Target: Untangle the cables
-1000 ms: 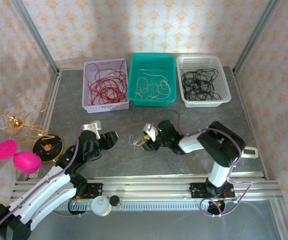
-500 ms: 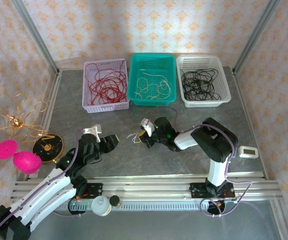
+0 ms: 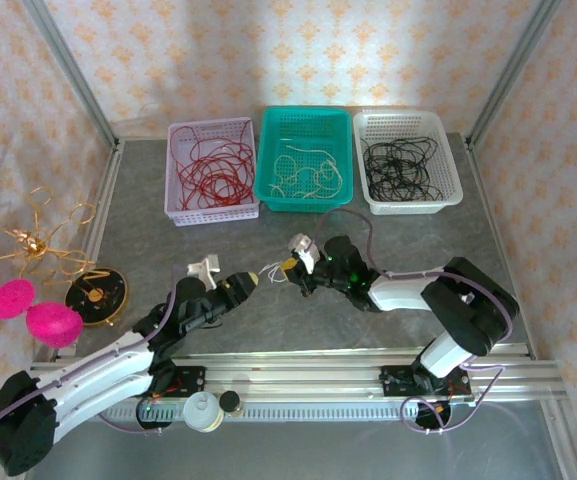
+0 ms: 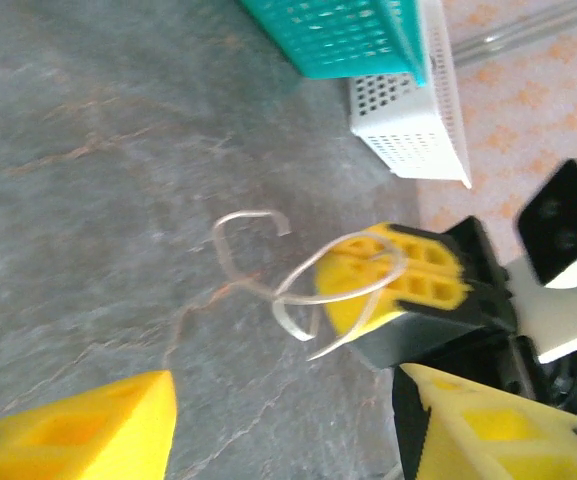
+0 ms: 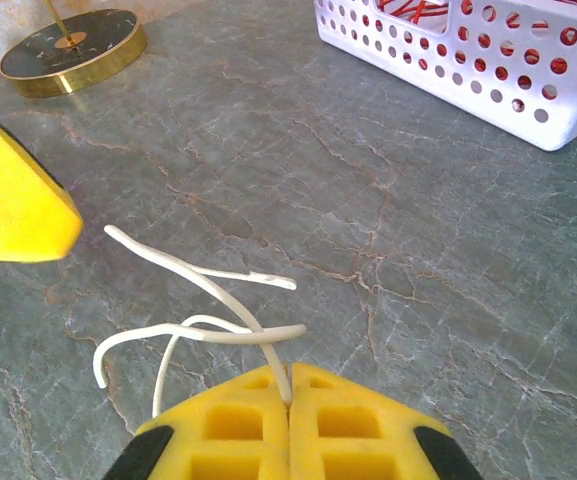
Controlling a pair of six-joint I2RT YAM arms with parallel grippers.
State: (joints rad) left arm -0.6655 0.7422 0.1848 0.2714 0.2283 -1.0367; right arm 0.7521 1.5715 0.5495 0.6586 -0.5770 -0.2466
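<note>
Top external view: two arms reach over a grey tabletop (image 3: 168, 240). Near its middle the right pincer (image 3: 290, 268) is clamped on a thin cream cable (image 3: 271, 273), whose loose curls stick out to the left. The left pincer (image 3: 251, 283) points at those curls from the near left, just beside them, jaws apart and holding nothing. Right wrist view: the right pincer (image 5: 288, 390) has its yellow pads (image 5: 238, 425) pressed together, the cable (image 5: 208, 300) pinched at their tips and several curved ends fanning out. Whether these ends touch the tabletop cannot be told. Left wrist view: the looped cable (image 4: 298, 280) lies ahead of the left pincer (image 4: 286, 400), between its spread yellow fingers (image 4: 98, 430). Along the far edge stand three baskets: a lilac basket (image 3: 180, 205) with red cables (image 3: 213, 170), a teal basket (image 3: 266, 190) with cream ones, and a white basket (image 3: 448, 190) with black cables (image 3: 400, 165).
</note>
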